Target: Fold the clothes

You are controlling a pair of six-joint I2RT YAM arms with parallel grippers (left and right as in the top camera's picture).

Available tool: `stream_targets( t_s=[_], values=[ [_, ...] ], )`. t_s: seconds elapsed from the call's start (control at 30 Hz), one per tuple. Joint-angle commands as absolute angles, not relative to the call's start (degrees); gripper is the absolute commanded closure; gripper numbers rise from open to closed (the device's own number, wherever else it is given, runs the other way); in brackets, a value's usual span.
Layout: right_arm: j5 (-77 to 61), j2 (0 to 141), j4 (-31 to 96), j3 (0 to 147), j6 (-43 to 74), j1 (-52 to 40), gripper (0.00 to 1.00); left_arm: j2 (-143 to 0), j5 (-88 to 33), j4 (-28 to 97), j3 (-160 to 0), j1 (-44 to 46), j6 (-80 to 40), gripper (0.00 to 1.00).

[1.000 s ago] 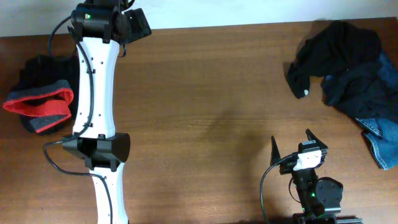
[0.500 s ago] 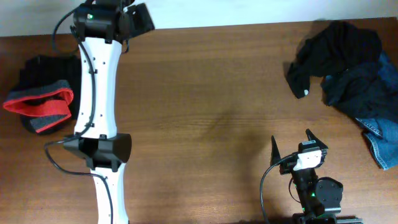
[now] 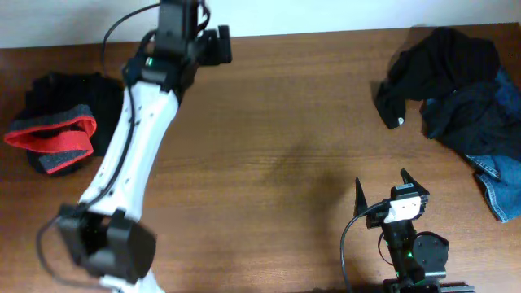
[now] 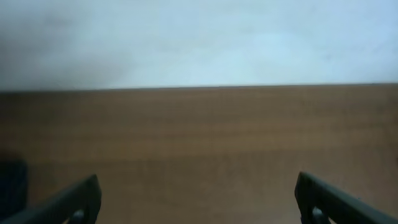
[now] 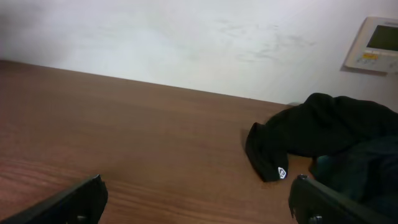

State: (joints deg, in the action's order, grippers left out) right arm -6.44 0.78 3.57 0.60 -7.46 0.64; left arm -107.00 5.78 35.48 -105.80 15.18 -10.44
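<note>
Our left hand (image 4: 198,186) hangs near the far edge of the tabletop (image 3: 285,122), fingers apart and holding nothing. Our right hand (image 3: 381,183) sits by the front edge, likewise spread and empty.

The biggest job left is the pile (image 3: 452,89) at the far right. It is black garments heaped loose and crumpled, none of them folded as far as we can judge.

The trousers (image 3: 61,102) lie well apart from it at the far left, gathered into a compact bundle. Their red lining (image 3: 49,134) shows beside the grey waistband (image 3: 61,160). We count that piece as done, or nearly so.

Blue denim (image 3: 498,187) pokes out at the pile's near side.

We judge the task to be at an early stage, with one piece folded and several to go.
</note>
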Motion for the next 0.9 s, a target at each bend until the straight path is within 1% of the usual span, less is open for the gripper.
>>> stream_targets(
  t_s=[0.0,0.07,0.2,0.27,0.33,0.4,0.47,0.57,0.73,0.87],
  values=[
    [-5.50,0.19,4.03,0.32,-6.98,0.27,0.01,-96.33,5.34,30.57,-90.30,12.53,-7.79,0.01],
    [-5.52,0.19,4.05,0.32,-6.98,0.27,0.01,-89.62,5.30,26.00,-79.44,10.76,-7.81,0.01],
    [-5.50,0.19,4.05,0.32,-6.98,0.27,0.01,-80.55,2.72,18.06,-65.54,8.25,-7.81,0.01],
    [-5.52,0.19,4.03,0.32,-6.98,0.27,0.01,-73.21,0.43,11.57,-55.00,6.09,-7.81,0.01],
    [-5.50,0.21,4.05,0.32,-6.98,0.27,0.01,-68.99,-0.58,8.32,-49.41,4.82,-7.81,0.01],
    [-5.50,0.21,4.03,0.32,-6.98,0.27,0.01,-59.61,-2.46,2.72,-38.06,1.93,-7.81,0.01],
    [-5.52,0.21,4.05,0.32,-6.98,0.27,0.01,-54.81,-3.42,0.67,-32.95,0.40,-7.81,0.01],
    [-5.50,0.21,4.05,0.32,-6.98,0.27,0.01,-42.87,-5.02,-1.87,-22.04,-2.92,-7.81,0.01],
    [-5.50,0.21,4.03,0.32,-6.98,0.27,0.01,-29.58,-4.97,-2.87,-12.51,-3.92,-7.81,0.01],
    [-5.50,0.19,4.05,0.32,-6.98,0.27,0.01,-22.83,-4.99,-3.44,-8.34,-3.92,-7.81,0.01]
  ],
)
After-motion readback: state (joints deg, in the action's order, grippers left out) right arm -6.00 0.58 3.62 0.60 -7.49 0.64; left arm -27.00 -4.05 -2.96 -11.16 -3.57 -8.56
